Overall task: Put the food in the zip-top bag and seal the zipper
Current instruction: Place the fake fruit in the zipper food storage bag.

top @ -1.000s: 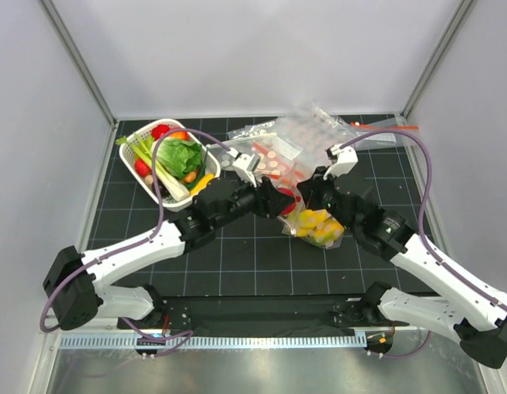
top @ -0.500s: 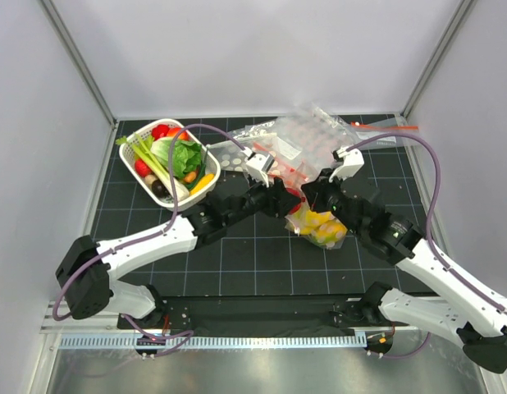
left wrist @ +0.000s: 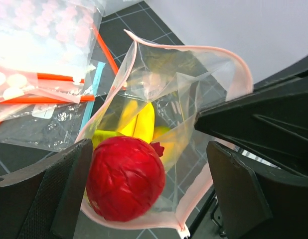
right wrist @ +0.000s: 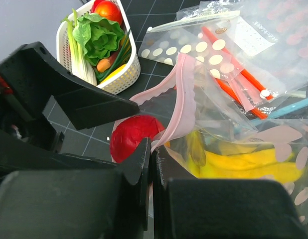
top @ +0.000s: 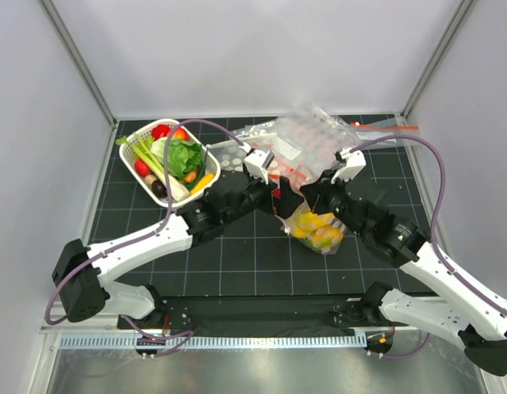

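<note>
We found the clear dotted zip-top bag [left wrist: 199,74] between the arms, mouth held open by the right gripper [right wrist: 150,149] clamped on its pale zipper edge [right wrist: 181,99]. Left gripper [left wrist: 149,159] stood wide astride it; yellow plastic banana bunch [left wrist: 139,119] inside, round red fruit [left wrist: 125,185] at the lip.

No word, number or brand can be read in any view. In the right wrist view, at about one o'clock, a white label [right wrist: 249,36] lies on one of the spare clear bags [right wrist: 278,59]. It carries rows of fine grey print, too small to make out. Just to its nine o'clock, a small dark mark [right wrist: 222,30] sits on the white-dotted bag [right wrist: 194,47], too blurred to read. In the top view the label [top: 288,151] shows only as a pale patch.
</note>
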{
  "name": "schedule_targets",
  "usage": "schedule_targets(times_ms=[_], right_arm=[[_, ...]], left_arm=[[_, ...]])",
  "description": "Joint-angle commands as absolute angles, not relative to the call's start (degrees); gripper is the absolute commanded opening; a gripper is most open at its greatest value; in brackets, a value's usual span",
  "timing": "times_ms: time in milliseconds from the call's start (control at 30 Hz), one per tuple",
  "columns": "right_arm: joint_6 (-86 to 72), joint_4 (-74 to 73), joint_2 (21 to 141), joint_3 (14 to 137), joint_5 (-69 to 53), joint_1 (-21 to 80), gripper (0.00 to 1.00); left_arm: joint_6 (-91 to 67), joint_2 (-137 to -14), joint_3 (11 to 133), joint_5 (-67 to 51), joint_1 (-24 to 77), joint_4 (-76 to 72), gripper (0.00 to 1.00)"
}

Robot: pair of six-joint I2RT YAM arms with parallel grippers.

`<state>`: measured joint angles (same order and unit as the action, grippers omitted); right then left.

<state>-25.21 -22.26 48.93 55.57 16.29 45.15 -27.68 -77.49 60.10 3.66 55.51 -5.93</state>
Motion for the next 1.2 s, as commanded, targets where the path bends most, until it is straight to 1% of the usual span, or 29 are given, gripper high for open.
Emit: schedule_targets(times_ms=[0,100,200,333,367,433,600,767,800,833,900,933,967,1000,1033,1067,1100,1167], right_arm=[[-26.0,-18.4,46.5,55.9,15.0,45.1,0.03],[-26.0,-18.5,45.9,55.8,15.1,45.1,0.03],[-26.1,-18.3,45.7,55.5,15.6,45.1,0.03],[-26.2,-18.5,45.1,55.3,17.0,45.1,0.03],[-26.2,-18.5,44.9,55.3,17.4,45.1,0.03],[-26.3,-18.8,44.4,55.3,18.4,45.1,0.04],[-26.3,-20.4,43.9,56.2,19.4,45.1,0.04],[-26.2,-22.5,44.6,58.0,18.7,45.2,0.03],[-26.3,-22.4,44.5,57.9,18.7,45.1,0.03],[-26.1,-22.3,44.5,57.9,18.8,45.1,0.03],[-26.1,-22.5,44.7,57.9,19.1,45.1,0.03],[-26.2,-22.5,44.9,57.8,19.2,45.1,0.03],[-26.1,-22.5,45.2,57.9,19.8,45.2,0.03],[-26.1,-22.8,46.3,58.0,20.2,45.1,0.04],[-26.1,-24.3,47.1,59.0,20.8,45.2,0.03],[-25.9,-25.9,48.8,60.1,21.4,45.1,0.03],[-25.7,-28.2,50.6,61.8,23.0,45.1,0.01],[-24.9,-37.3,57.4,68.8,26.2,45.1,0.01]], left_arm=[[-26.1,-72.7,62.7,4.0,55.8,-4.0,1.00],[-26.2,-70.8,62.4,3.3,55.8,-3.8,1.00],[-26.9,-68.2,61.5,5.1,55.8,-3.2,1.00],[-27.5,-62.0,58.2,12.5,55.8,-2.1,0.99],[-27.9,-60.2,57.1,17.3,55.8,-2.1,1.00],[-28.1,-59.9,55.2,20.2,55.8,-2.6,1.00],[-26.7,-67.4,61.1,17.2,55.8,3.8,1.00],[-26.3,-73.5,63.6,16.8,55.8,4.5,0.99],[-25.9,-74.6,64.1,16.1,55.7,4.7,0.95],[-25.5,-76.4,65.3,15.6,55.7,5.2,0.76],[-25.0,-77.9,66.4,14.5,55.7,6.1,0.53],[-25.0,-78.1,66.8,13.4,55.7,6.8,0.29],[-25.0,-77.8,67.1,12.9,55.6,6.9,0.19],[-25.0,-77.2,67.0,12.7,55.7,7.0,0.12],[-25.2,-76.3,66.8,13.0,55.7,7.0,0.00],[-25.1,-74.2,66.2,13.5,55.7,7.1,0.00],[-24.9,-72.9,66.0,14.3,55.7,7.5,0.00],[-24.4,-69.6,66.6,17.8,55.7,10.4,0.00]])
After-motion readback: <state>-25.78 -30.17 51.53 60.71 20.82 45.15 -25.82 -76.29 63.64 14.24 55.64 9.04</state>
